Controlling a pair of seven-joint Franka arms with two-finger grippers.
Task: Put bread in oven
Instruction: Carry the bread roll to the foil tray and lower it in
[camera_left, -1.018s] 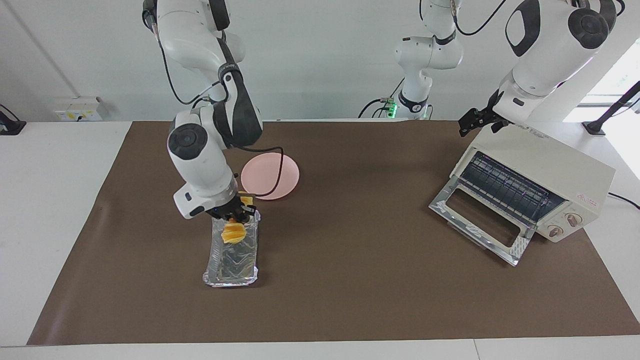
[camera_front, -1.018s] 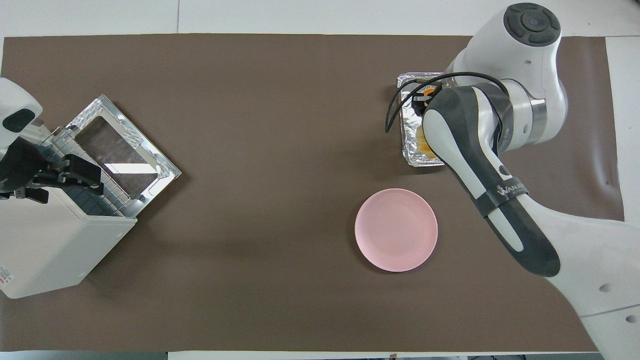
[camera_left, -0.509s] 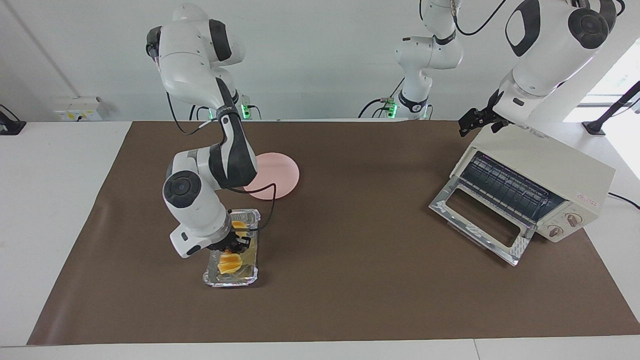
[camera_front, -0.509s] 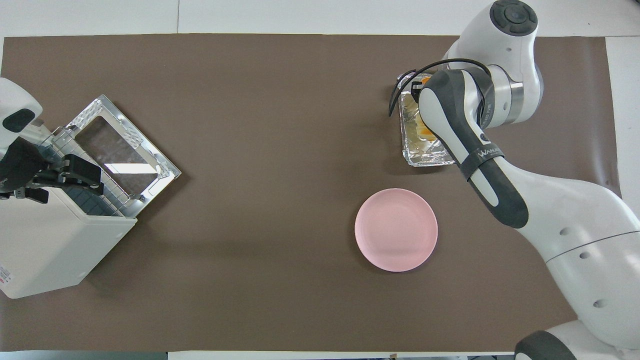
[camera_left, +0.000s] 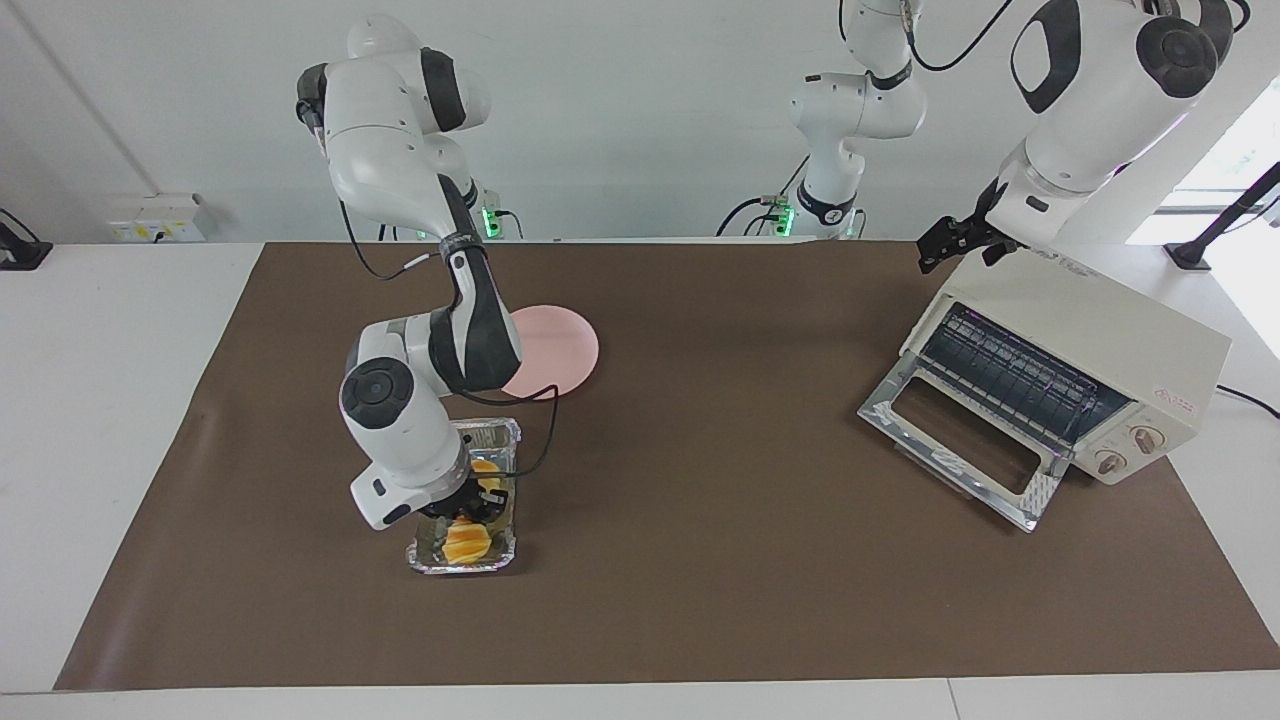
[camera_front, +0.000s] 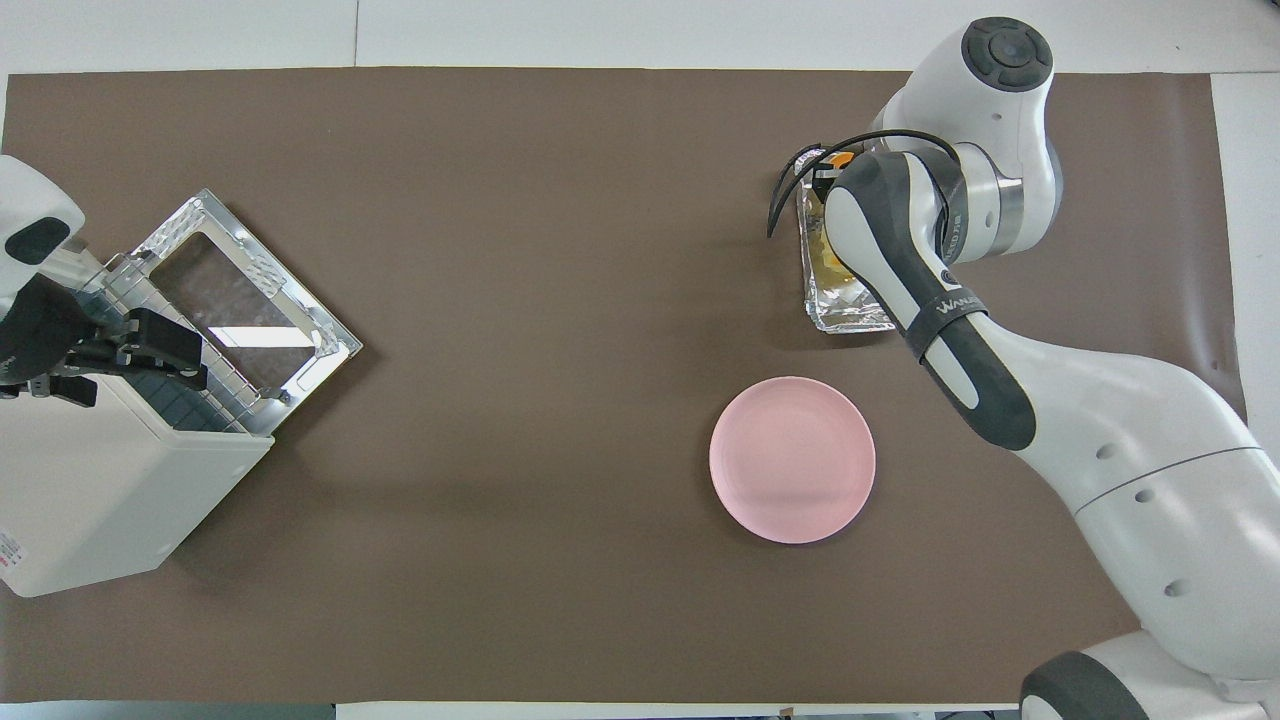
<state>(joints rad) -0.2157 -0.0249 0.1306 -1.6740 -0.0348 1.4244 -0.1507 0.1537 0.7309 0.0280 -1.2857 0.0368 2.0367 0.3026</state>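
The right pincer (camera_left: 462, 512) is down inside the foil tray (camera_left: 500, 432), at the tray's end farther from the robots, and the bread (camera_left: 464, 541) lies in the tray right under its tip, touching or nearly touching it; I cannot tell whether the pincer is clamped on the bread or standing apart from it, since the wrist hides the fingertips. In the overhead view the right arm covers most of the tray (camera_front: 838, 312), and only a sliver of orange bread (camera_front: 845, 157) shows at its edge. The pink plate (camera_left: 565, 345) sits on the brown tabletop (camera_left: 700, 560) nearer to the robots than the right pincer, just clear of the tray. Well away toward the left arm's end stands the oven (camera_left: 1090, 350), its glass door (camera_left: 955, 440) dropped open onto the tabletop and the wire rack showing inside. The left pincer (camera_left: 945, 240) hangs over the oven's top corner nearest the robots, its fingers spread apart and holding nothing, waiting.
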